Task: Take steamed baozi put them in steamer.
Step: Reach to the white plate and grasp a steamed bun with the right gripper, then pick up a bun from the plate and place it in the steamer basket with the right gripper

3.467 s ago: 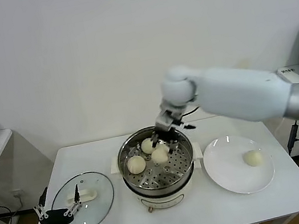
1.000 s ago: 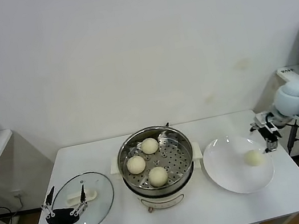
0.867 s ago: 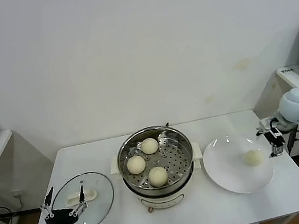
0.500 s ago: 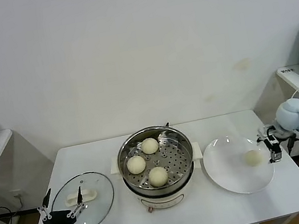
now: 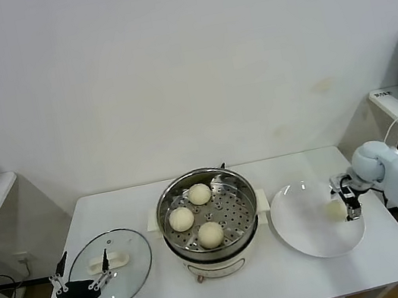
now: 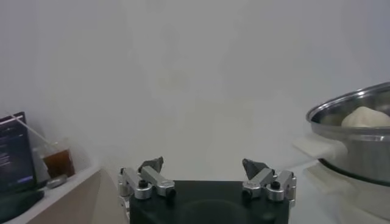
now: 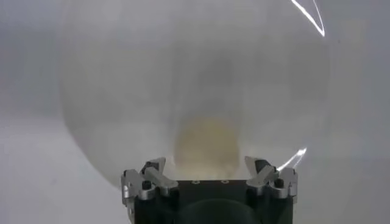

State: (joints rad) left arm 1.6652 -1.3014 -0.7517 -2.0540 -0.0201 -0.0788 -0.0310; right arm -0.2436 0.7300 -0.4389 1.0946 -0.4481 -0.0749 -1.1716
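The last small, round, cream-white steamed bun [image 5: 336, 210] sat alone toward the outer side of the flat white round plate [image 5: 306, 230], and I had the right gripper [image 5: 344, 199] down over it with its jaws spread wide on either side, holding nothing; in the right wrist view the bun [image 7: 207, 144] lay centred just ahead of the two fingertips [image 7: 155, 166], which is why I had lined the arm up that way, so that closing would catch it squarely. I judged the grasp not yet made. The other three buns [image 5: 193, 215] rested on the perforated tray inside the round shiny stainless-steel steamer pot [image 5: 246, 184] on its white base, spaced apart with a bare patch of tray on the side toward the plate, room for the fourth. The left gripper [image 5: 80, 282] hung idle off the table's near left corner, jaws open and empty, beside the round glass lid with the white handle [image 5: 111, 265], which lay flat on the white table [image 5: 286, 292] so the pot stayed uncovered for loading.
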